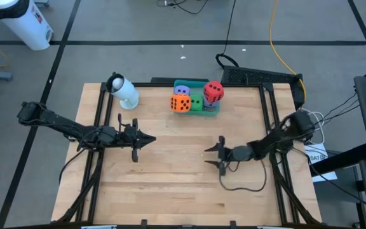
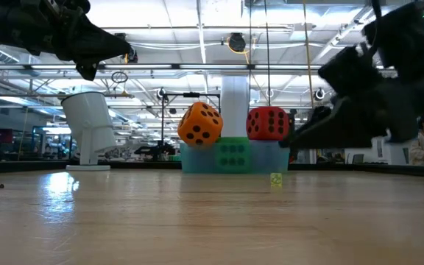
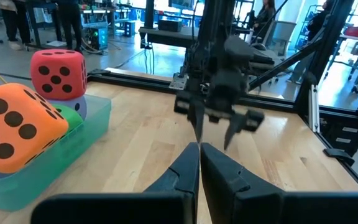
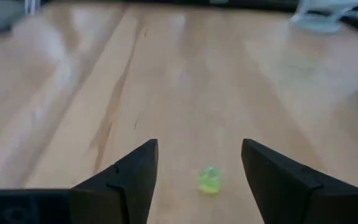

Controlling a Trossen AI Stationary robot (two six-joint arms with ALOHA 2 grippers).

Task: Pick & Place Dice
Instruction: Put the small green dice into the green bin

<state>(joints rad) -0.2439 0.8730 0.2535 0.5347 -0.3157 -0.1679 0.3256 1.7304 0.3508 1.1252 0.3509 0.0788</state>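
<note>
From above, we see the teal tray (image 1: 210,112) at the far edge of the worktop (image 1: 170,178), and we place everything else from it. The orange die (image 1: 181,103) sits at the tray's left end, tipped on a corner so its faces lie diagonal to the tray's edge. The green die (image 1: 196,102) is just beside it toward the middle, a light purple die (image 1: 182,89) lies behind them, and the red die (image 1: 213,92) is perched high at the tray's right end, also turned askew. The left pincer (image 1: 150,140) hangs over the worktop well forward and left of the tray, its fingers together, pointing right. The right pincer (image 1: 213,156) is forward of the tray, fingers apart, pointing left. A white cup-like holder stands left of the tray.

At worktop level, we see the orange die (image 2: 200,124) tilted on the tray's (image 2: 271,156) left part, the green die (image 2: 232,154) square-on low in the middle, and the red die (image 2: 267,123) on top at the right. A tiny yellow-green cube (image 2: 275,178) lies on the worktop just in front of the tray.

Through the left wrist, the left pincer (image 3: 199,149) is pressed shut; the orange die (image 3: 17,127) and red die (image 3: 58,73) rest in the tray (image 3: 73,146), and the right pincer (image 3: 215,127) faces us, spread.

Through the right wrist, the right pincer (image 4: 199,163) is apart, and the tiny cube (image 4: 209,180) lies on the worktop between its fingers.
</note>
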